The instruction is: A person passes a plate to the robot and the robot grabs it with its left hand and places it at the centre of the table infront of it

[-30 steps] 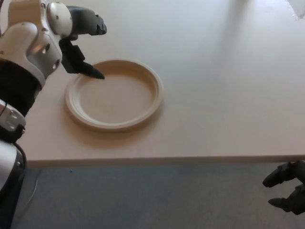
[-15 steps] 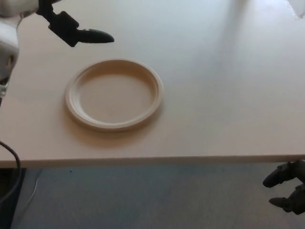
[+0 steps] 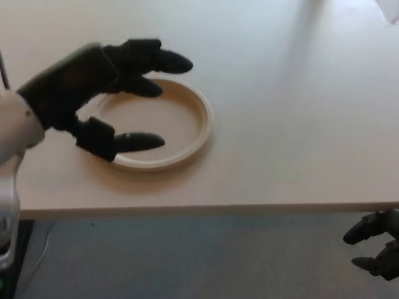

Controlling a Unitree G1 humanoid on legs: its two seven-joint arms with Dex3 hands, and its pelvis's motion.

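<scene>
A cream plate (image 3: 187, 128) lies flat on the pale table (image 3: 299, 112), left of the middle. My left hand (image 3: 103, 93) hangs over the plate's left part, close to the camera, open, with thumb and fingers spread apart and nothing between them. It hides the plate's left rim. My right hand (image 3: 377, 243) is low at the bottom right, below the table's front edge, with its fingers loosely apart and holding nothing.
The table's front edge (image 3: 206, 208) runs across the lower part of the picture, with grey floor (image 3: 199, 261) beneath it. A white object (image 3: 389, 9) shows at the top right corner.
My left hand has let go of the plate, lifted away to the upper left, then swung back over the plate's left side, nearer the camera. The plate and right hand have not moved.
</scene>
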